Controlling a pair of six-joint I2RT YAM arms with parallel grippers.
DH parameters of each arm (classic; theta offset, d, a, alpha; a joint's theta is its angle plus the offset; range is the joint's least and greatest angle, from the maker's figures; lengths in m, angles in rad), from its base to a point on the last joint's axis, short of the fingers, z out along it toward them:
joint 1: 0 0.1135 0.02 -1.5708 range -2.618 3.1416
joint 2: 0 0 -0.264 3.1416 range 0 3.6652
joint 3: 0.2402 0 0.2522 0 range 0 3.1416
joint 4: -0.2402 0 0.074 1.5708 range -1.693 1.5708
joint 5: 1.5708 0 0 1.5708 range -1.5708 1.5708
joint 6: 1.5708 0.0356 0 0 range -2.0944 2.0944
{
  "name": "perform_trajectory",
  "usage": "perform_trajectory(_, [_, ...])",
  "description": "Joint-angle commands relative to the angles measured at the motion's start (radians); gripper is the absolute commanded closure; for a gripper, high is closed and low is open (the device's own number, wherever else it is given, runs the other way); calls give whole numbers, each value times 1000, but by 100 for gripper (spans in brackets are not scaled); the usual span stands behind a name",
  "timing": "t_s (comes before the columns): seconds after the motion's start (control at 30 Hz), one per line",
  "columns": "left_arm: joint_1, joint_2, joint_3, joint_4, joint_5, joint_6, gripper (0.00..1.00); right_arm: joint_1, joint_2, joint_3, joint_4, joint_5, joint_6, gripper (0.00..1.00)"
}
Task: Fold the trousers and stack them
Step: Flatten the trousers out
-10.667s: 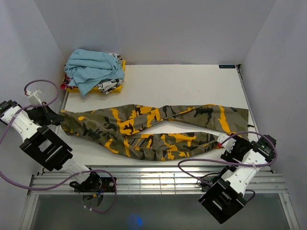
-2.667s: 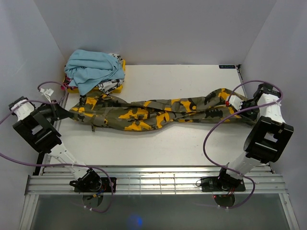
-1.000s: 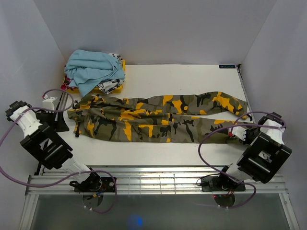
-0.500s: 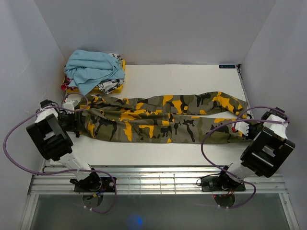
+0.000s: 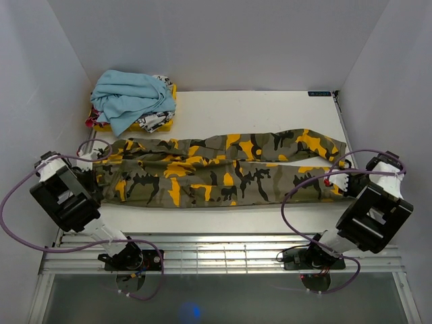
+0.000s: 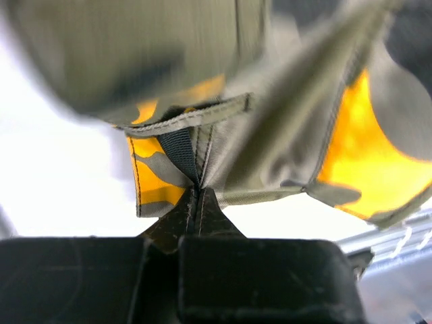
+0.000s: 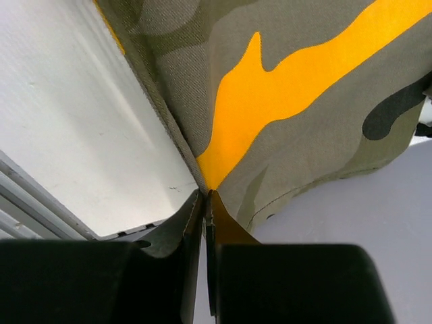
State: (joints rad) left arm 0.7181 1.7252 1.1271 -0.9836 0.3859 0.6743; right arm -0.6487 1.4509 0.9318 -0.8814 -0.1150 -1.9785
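Note:
The camouflage trousers lie lengthwise across the table, legs folded one beside the other, waist end at the left. My left gripper is at that waist end, shut on a seam of the fabric. The cloth bunches up from the closed jaws. My right gripper is at the leg ends on the right, shut on a fold of the trousers. From there the olive and orange cloth stretches away over the white table.
A light blue garment sits on a black and white printed cloth in a yellow bin at the back left corner. Grey walls close in both sides. A metal rail runs along the near edge.
My left gripper has come in from the left, shut on the waist end and drawn it left and toward the near edge. The right gripper has shut on the leg ends.

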Motion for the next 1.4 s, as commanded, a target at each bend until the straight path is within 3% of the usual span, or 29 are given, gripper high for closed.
perform_trajectory(0.0, [79,-99,77,-95,-111,139,100,-2,-60,-25,-11,29,-138,91])
perform_trajectory(0.07, [109,-111,85,-99,-134,188,100,-2,-90,-63,-16,44,-166,90])
perform_trajectory(0.17, [127,-102,74,-72,-194,229,100,-2,-142,-132,-31,67,-207,73])
perform_trajectory(0.23, [130,-90,51,-66,-245,251,95,-3,-197,-183,-28,77,-241,35])
perform_trajectory(0.27, [139,-87,46,-66,-249,280,89,-3,-213,-186,-25,63,-244,15])
perform_trajectory(0.3, [145,-96,42,-64,-249,295,80,-3,-227,-180,-24,45,-243,2])
perform_trajectory(0.33, [150,-104,39,-60,-254,309,56,-3,-234,-165,-25,-7,-238,8])
perform_trajectory(0.37, [161,-113,49,-63,-243,321,47,-3,-234,-112,-34,-34,-202,9])
perform_trajectory(0.43, [172,-144,83,-96,-199,357,34,1,-174,-21,-82,-119,-140,10])
perform_trajectory(0.53, [170,-173,178,-147,-66,366,26,46,11,239,-174,-205,82,5])
perform_trajectory(0.57, [156,-173,206,-158,3,361,24,56,70,319,-245,-231,233,4])
perform_trajectory(0.6, [146,-170,258,-171,25,354,24,70,133,489,-283,-256,310,0])
perform_trajectory(0.63, [130,-161,278,-170,43,322,23,95,251,571,-327,-309,376,1])
perform_trajectory(0.73, [74,-151,316,-156,142,237,23,133,389,765,-349,-402,648,8])
perform_trajectory(0.9, [-74,-132,267,-93,211,88,22,221,385,621,-58,-359,884,9])
perform_trajectory(0.97, [-101,-122,243,-75,234,23,22,244,422,602,-16,-359,969,9])
perform_trajectory(1.1, [-108,-110,220,-43,278,-31,22,241,494,642,21,-348,1144,10])
perform_trajectory(1.37, [-108,-124,188,3,301,-53,21,230,549,627,252,-327,1469,11])
